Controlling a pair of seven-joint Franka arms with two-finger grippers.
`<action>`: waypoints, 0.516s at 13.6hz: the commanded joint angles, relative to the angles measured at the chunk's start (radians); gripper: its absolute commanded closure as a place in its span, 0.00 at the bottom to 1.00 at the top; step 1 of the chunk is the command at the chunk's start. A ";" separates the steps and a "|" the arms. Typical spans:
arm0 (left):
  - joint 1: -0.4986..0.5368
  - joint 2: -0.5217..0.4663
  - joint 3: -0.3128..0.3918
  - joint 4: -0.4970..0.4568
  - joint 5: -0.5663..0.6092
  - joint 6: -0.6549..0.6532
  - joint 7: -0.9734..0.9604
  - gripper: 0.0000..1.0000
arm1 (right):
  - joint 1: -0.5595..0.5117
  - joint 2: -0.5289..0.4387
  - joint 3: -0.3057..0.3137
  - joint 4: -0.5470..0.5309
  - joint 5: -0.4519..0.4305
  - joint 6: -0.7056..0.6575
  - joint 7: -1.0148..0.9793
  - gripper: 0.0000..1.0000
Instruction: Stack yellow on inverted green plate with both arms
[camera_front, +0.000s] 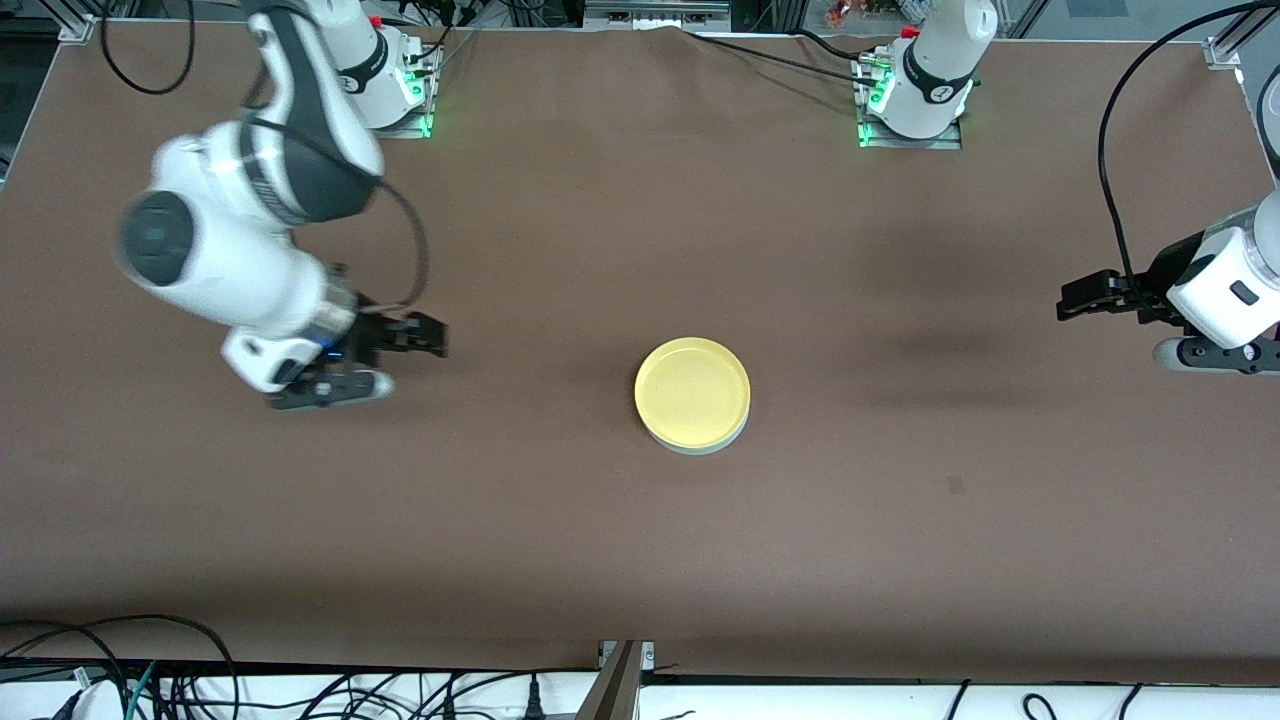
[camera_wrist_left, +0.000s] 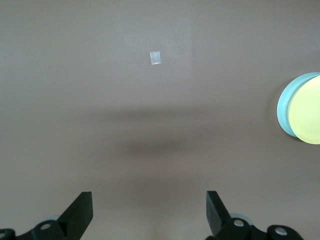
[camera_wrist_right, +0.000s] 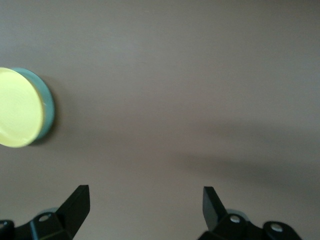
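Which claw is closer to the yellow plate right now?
Right. The right claw sits toward the right arm's end of the table, open, a fair gap from the yellow plate stacked on the green plate. The left claw, open, is farther off, toward the left arm's end.

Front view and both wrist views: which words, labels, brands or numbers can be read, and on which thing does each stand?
No readable text.
yellow plate: no print.
green plate under it: no print.
Pale tag on the table: blank.
Small marks on the left arm's base: too small to read.
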 joint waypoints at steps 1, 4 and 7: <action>0.002 0.005 0.003 0.012 -0.030 0.002 0.009 0.00 | 0.010 -0.054 -0.128 0.037 -0.008 -0.168 -0.172 0.00; 0.002 0.005 0.002 0.012 -0.030 0.002 0.011 0.00 | 0.010 -0.057 -0.159 0.201 -0.161 -0.389 -0.193 0.00; 0.002 0.003 0.003 0.012 -0.030 0.002 0.009 0.00 | 0.014 -0.138 -0.164 0.229 -0.220 -0.464 -0.179 0.00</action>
